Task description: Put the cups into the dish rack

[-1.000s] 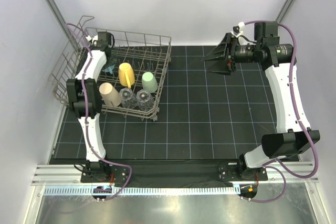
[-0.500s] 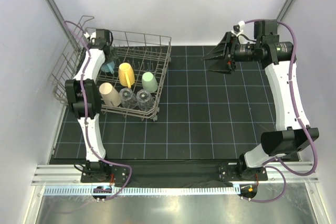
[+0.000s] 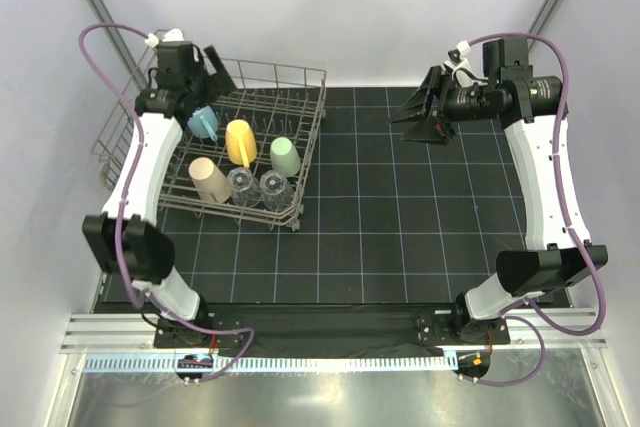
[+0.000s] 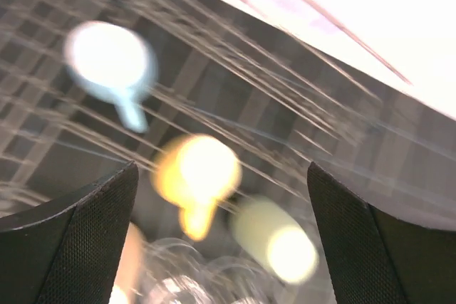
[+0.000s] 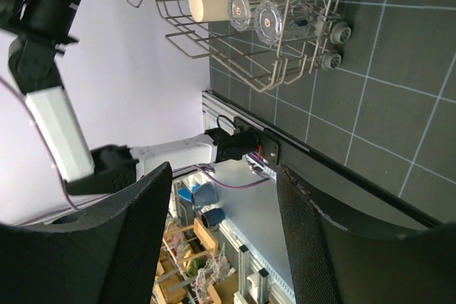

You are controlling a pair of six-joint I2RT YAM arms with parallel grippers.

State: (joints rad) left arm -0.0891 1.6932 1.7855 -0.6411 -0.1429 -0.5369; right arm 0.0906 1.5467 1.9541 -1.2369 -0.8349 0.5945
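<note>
Left fingers [image 4: 71, 247] lifted off dish rack [image 3: 268, 105], spread; right fingers [image 5: 135, 247] spread; black grid mat [image 3: 400, 227], white walls [image 3: 350, 7].

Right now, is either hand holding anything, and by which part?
Nothing held. Left hand is open above the dish rack, right hand is open; both are empty.

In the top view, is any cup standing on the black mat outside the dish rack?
No, the light-blue mug, yellow mug, mint-green cup, tan cup and both clear tumblers all sit inside the dish rack.
</note>
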